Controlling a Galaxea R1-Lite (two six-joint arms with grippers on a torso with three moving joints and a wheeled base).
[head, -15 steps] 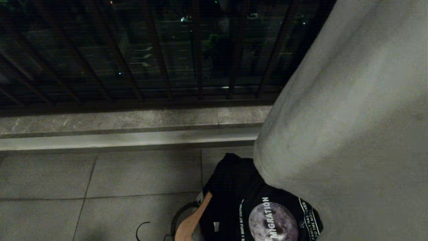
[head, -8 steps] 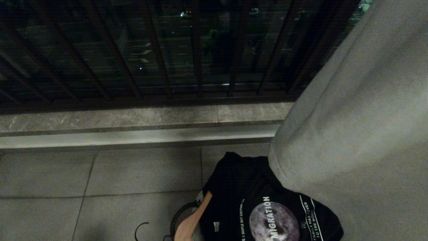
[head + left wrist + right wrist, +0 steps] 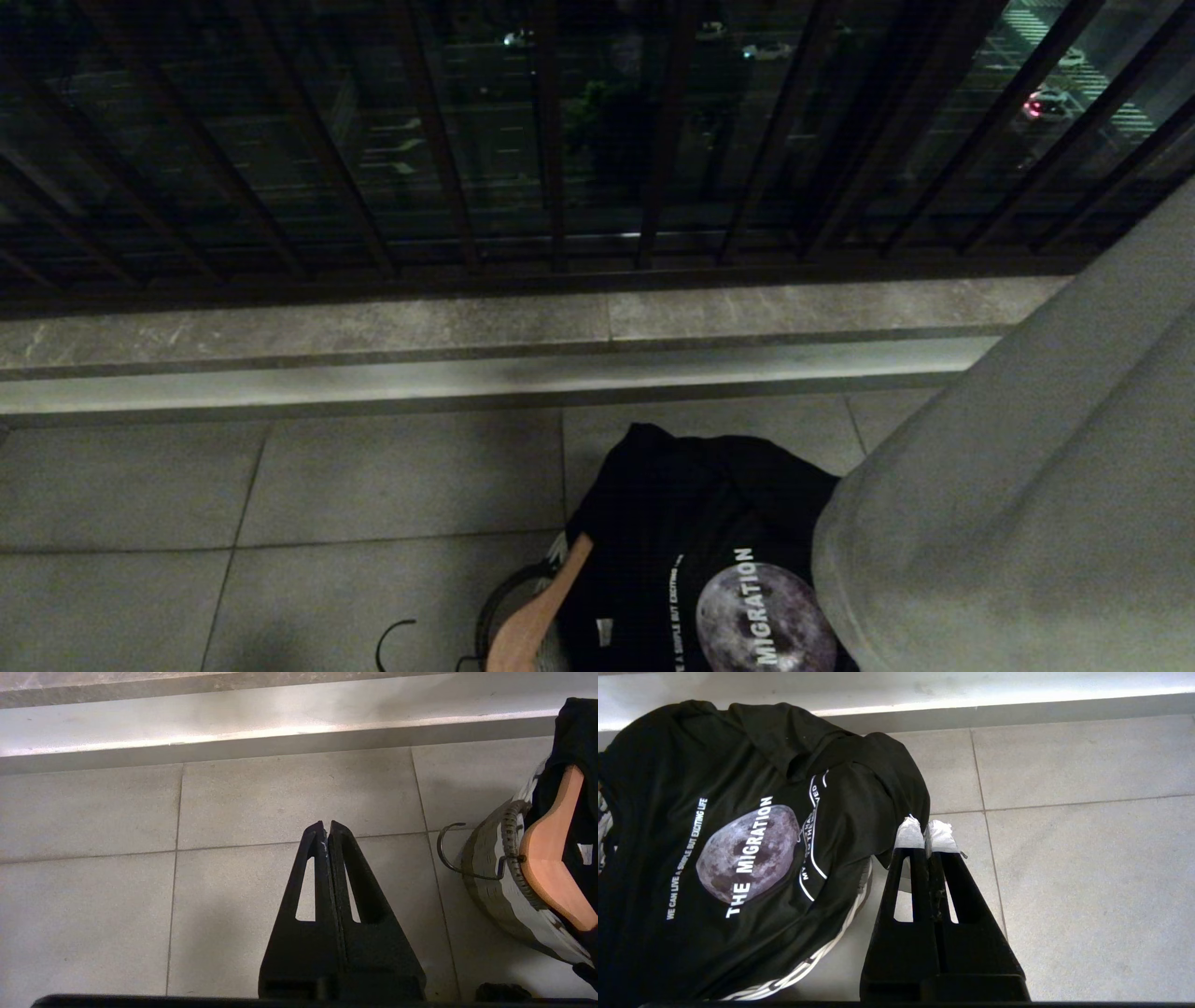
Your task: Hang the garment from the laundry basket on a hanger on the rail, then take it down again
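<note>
We see the black T-shirt (image 3: 691, 523) at the bottom centre of the head view, lying bunched over the laundry basket (image 3: 490, 891), which stands on the tiled floor (image 3: 280, 504). A wooden hanger (image 3: 551, 858) is already inside the shirt, and its metal hook (image 3: 448, 854) sticks out over the basket rim toward the left side of the frame. A large grey cloth (image 3: 1027, 523) fills the lower right of the head view and hides part of the shirt.

Our left gripper (image 3: 325, 828) hangs above bare tiles at the centre of the left wrist view, jaws pressed together and holding nothing. Our right gripper (image 3: 927, 833) hangs just beside the shirt's edge at the centre of the right wrist view, its white-wrapped tips also together and empty.

We judge that the lift has not begun. To do it well, we should open the left jaws first, come down over the hook's neck and not over loose cloth, then lift straight up so the shirt does not slide off the hanger.
</note>
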